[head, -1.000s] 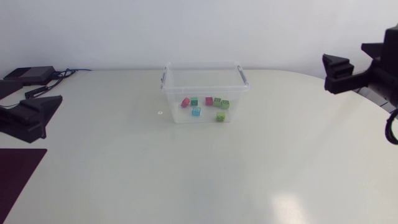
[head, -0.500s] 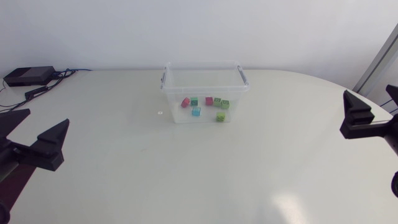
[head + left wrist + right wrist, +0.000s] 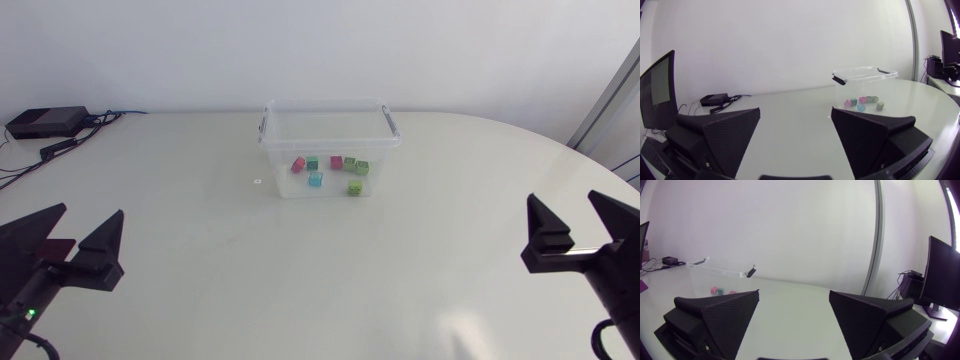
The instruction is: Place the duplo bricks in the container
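Nearer the front: left tool (image 3: 90, 211), right tool (image 3: 561, 197).

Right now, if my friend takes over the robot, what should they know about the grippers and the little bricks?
Left black gripper: open, holding nothing, at the left of the white table.
Right black gripper: open, holding nothing, at the right.
Clear plastic container: mid-table, towards the back, apart from both grippers.
Small coloured duplo bricks: seven show, all inside it.
Done: every brick I can see is in.
Left: probably nothing; just check for hidden bricks.
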Controlling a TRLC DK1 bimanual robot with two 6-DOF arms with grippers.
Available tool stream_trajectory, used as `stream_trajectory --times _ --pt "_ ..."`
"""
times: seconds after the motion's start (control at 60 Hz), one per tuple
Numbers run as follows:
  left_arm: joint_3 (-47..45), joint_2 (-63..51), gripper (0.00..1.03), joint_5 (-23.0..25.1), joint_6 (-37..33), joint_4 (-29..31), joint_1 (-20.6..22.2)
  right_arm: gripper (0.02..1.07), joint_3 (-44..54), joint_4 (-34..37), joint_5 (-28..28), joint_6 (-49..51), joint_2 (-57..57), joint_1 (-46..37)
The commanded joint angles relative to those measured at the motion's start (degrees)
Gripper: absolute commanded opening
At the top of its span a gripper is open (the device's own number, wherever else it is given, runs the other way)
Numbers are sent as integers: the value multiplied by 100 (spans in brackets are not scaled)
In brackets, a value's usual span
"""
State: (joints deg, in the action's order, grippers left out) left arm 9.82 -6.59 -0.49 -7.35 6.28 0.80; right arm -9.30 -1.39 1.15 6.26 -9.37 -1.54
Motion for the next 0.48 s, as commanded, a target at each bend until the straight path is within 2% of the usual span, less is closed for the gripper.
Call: stream_trajectory --times 0.0,0.233,0.467 --pt "-327 195 99 24 315 -204 -49 103 321 54 -48 -279 263 63" --pt "-969 649 99 49 727 -619 -79 103 917 137 -113 -619 922 152" --pt "-982 659 99 49 735 -628 -80 103 930 139 -115 -626 937 154"
